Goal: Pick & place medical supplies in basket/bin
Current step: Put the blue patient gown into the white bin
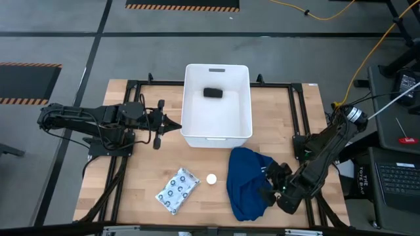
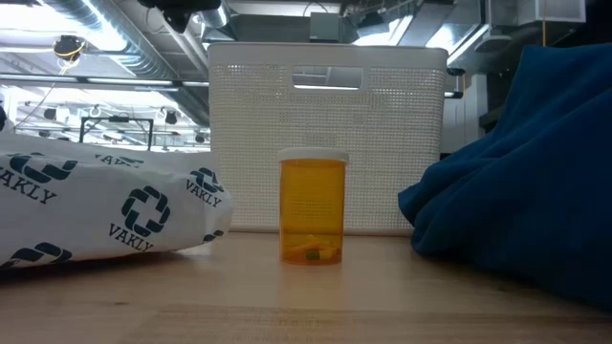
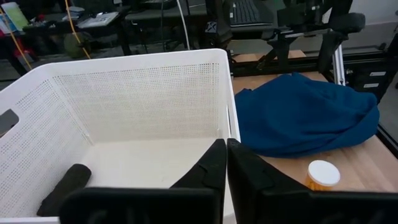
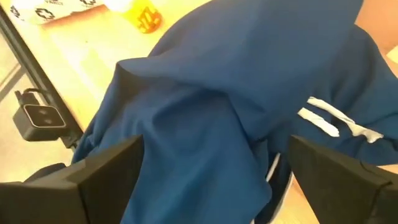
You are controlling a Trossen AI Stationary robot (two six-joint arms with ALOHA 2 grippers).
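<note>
The white tub [image 1: 216,134] stands at the table's far middle with the black block [image 1: 212,92] on its floor. The blue garment [image 1: 246,183] lies heaped near the table's near edge. Left of it stand the white-capped amber bottle [image 1: 211,178] and the ring-printed packet [image 1: 177,191], which lies flat. My right gripper [image 1: 270,180] is open at the garment's right edge, and in the right wrist view its fingers straddle a mound of the cloth [image 4: 211,124]. My left gripper [image 1: 176,124] is shut, just left of the tub's left wall. My right gripper [image 4: 211,180] is low over the garment's right part, its fingers [image 4: 106,174] spread wide on either side of the cloth. Whether they touch the cloth, I cannot tell.
The tub's tall walls [image 3: 124,99] rise right before my left gripper [image 3: 225,171]. A black frame rail [image 1: 308,131] runs along the table's right side, behind my right arm. Bare wood lies between the tub and the near objects. White drawstrings show on the garment.
</note>
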